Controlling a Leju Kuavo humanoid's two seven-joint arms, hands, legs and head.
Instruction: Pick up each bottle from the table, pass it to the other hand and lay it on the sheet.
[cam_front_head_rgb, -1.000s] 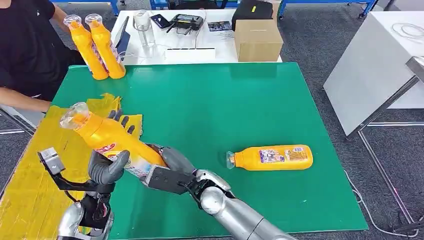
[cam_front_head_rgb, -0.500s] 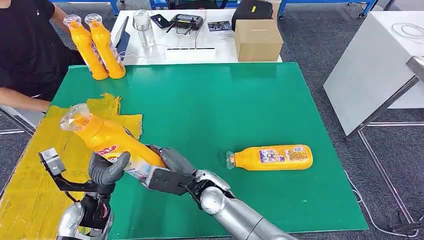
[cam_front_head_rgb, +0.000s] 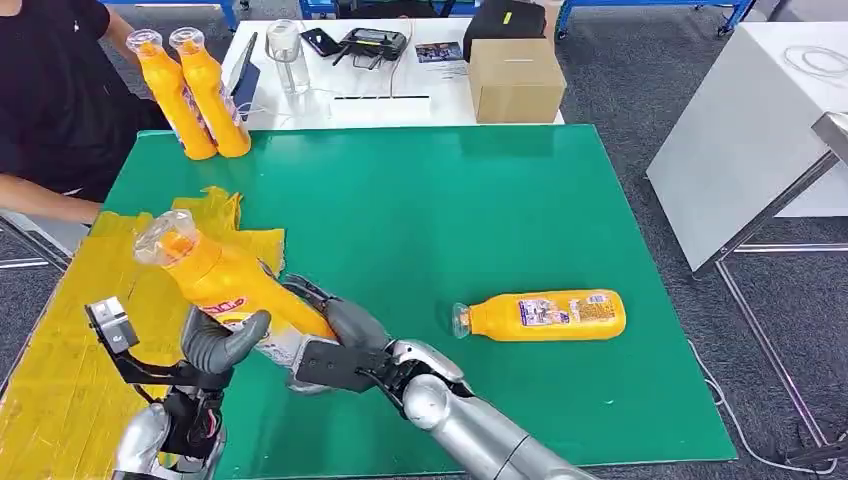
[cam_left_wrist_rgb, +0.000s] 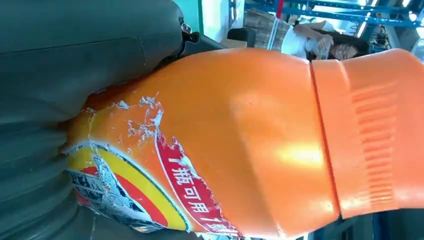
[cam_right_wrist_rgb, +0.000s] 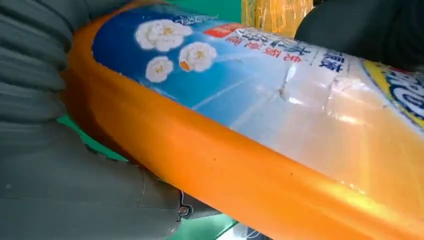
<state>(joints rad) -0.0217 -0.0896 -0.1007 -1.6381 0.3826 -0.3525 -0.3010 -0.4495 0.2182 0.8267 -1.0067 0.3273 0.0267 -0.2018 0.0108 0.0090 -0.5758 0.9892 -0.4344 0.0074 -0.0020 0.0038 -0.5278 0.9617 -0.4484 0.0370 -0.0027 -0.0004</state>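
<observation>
An orange bottle (cam_front_head_rgb: 230, 285) with a torn label hangs tilted over the near left of the green table (cam_front_head_rgb: 450, 210), its clear cap pointing up toward the far left. My left hand (cam_front_head_rgb: 215, 345) grips its middle, thumb across the label. My right hand (cam_front_head_rgb: 335, 345) holds its lower end from the right. Up close, the bottle (cam_left_wrist_rgb: 250, 140) lies against my left hand (cam_left_wrist_rgb: 50, 100), and the bottle (cam_right_wrist_rgb: 250, 125) rests in my right hand (cam_right_wrist_rgb: 50, 175). A second orange bottle (cam_front_head_rgb: 545, 315) lies on its side on the table to the right. The yellow sheet (cam_front_head_rgb: 60, 370) lies under and left of my left hand.
A person in black at the far left is beside two more orange bottles (cam_front_head_rgb: 190, 90) standing upright on the table's far left corner. A cardboard box (cam_front_head_rgb: 515, 78) and small devices stand on a white table behind. Another white table (cam_front_head_rgb: 740, 130) stands to the right.
My left hand's fingers, spread behind the bottle a second ago, have closed around it. The bottle has shifted slightly to the right and its cap has dropped a little.
</observation>
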